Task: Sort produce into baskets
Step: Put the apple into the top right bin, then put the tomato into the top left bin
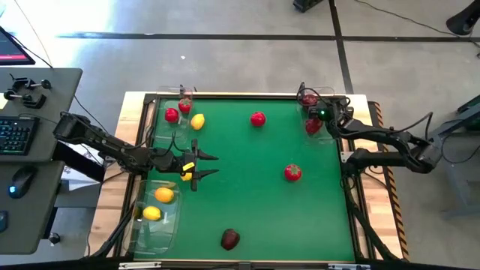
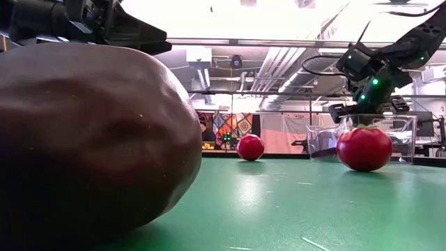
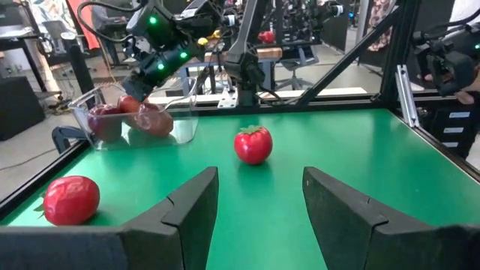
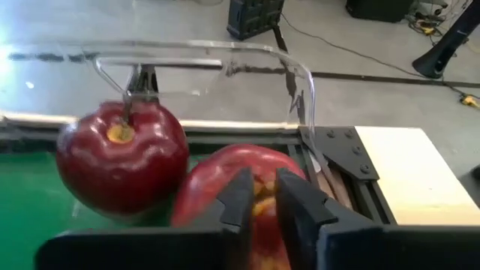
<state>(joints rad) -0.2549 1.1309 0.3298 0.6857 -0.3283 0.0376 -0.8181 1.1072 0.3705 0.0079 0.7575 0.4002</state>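
Hovering over the clear tray (image 4: 225, 56) at the tabletop's far right corner, the right gripper (image 4: 259, 196) shows a narrow gap, fingertips touching a red-yellow apple (image 4: 225, 180) inside. No readable writing.

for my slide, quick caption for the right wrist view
Right gripper over a red-yellow apple beside a dark red apple in the clear tray.

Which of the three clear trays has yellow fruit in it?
The tray at the table's near-left corner, holding an orange and a lemon. The two far-corner trays hold only red fruit.
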